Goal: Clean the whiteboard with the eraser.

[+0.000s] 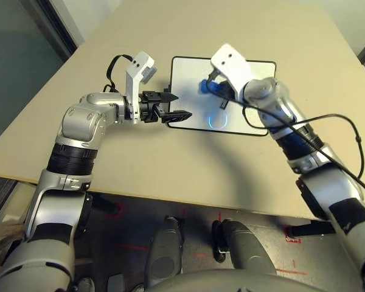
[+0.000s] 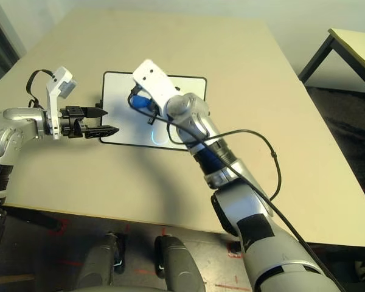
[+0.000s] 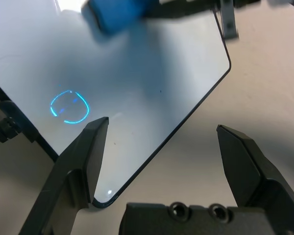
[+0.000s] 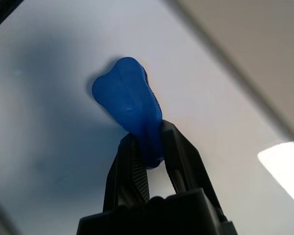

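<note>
Clamped at the right, black two-fingered gripper [image 4: 148, 149], on the rounded bright blue eraser [image 4: 130, 95], over the black-framed rectangular whiteboard [image 1: 191, 76]. Left black gripper [image 3: 161, 127] spread wide at the edge; could skid, board unpinned, under a hard wipe!

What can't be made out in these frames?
- The eraser's wiping face: turned away in the right wrist view.
- Whiteboard surface beneath the right gripper: covered in both eye views by that gripper and its white wrist bracket.
- The whiteboard's full outline: cut off by the picture edges in both wrist views.
- The small dark specks on the whiteboard, left wrist view: too small to identify.
</note>
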`<action>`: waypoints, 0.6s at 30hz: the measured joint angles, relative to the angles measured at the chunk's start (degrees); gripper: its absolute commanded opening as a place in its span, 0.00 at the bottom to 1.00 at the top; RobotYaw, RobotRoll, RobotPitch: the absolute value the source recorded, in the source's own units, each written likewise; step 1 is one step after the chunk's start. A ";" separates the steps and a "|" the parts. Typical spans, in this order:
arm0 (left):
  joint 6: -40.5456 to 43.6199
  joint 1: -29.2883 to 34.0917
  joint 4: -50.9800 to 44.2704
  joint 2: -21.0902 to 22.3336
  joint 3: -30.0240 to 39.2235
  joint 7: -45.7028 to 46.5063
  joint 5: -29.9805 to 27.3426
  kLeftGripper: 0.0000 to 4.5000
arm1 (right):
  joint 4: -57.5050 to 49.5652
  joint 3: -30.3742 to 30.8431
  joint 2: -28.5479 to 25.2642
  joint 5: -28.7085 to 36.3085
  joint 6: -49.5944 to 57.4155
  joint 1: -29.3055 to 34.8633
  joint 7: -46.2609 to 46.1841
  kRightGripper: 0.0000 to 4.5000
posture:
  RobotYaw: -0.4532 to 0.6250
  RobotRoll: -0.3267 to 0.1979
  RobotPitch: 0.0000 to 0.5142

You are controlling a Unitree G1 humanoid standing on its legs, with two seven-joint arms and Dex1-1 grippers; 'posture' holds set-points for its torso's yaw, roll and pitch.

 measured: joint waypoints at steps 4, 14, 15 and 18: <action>-0.19 0.00 0.00 -0.09 -0.01 0.01 0.00 1.00 | 0.12 -0.31 0.26 0.03 -0.83 0.43 -0.62 0.13 | 0.41 0.62 0.24; -0.47 0.00 0.05 -0.08 -0.01 0.05 0.00 1.00 | -14.86 3.11 -0.50 -0.64 3.88 12.48 3.89 0.13 | 0.41 0.62 0.25; -0.50 -0.01 0.07 -0.08 -0.01 0.05 0.00 1.00 | -15.28 3.48 -0.63 -0.67 4.20 12.73 4.11 0.13 | 0.41 0.62 0.25; -0.59 -0.01 0.41 -0.06 0.00 0.04 0.00 1.00 | -15.21 3.68 -0.76 -0.71 4.76 12.51 4.29 0.13 | 0.40 0.62 0.24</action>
